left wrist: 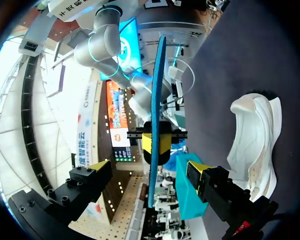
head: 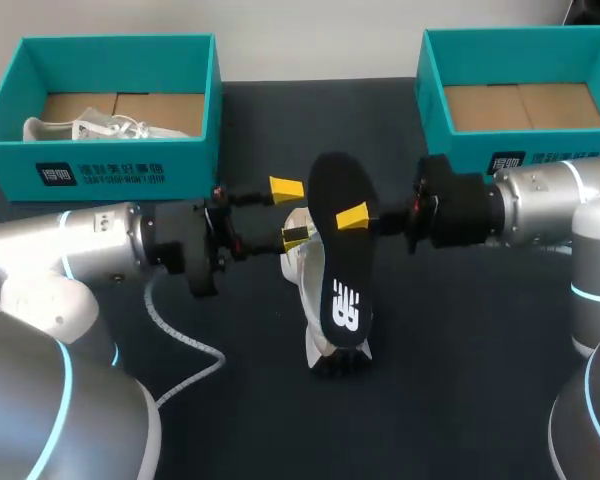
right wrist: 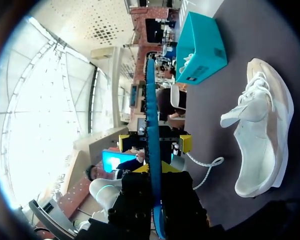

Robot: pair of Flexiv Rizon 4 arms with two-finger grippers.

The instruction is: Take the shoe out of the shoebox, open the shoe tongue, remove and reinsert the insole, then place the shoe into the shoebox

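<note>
A: Boxes first?
B: Left box (head: 2,156) holds a white shoe (head: 100,128). Right box (head: 430,90) shows its cardboard floor.
A: Between them?
B: Left gripper (head: 292,213), fingers apart, is beside the insole (head: 338,262). A second shoe (head: 306,272) lies on the table (head: 460,380) underneath. Right gripper (head: 352,216) is clamped on the insole (aloft, long axis far-to-near).

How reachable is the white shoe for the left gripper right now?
Probably yes. The left gripper is open and empty high above the white shoe; the insole, held above it by the right gripper, covers it only from overhead.
</note>
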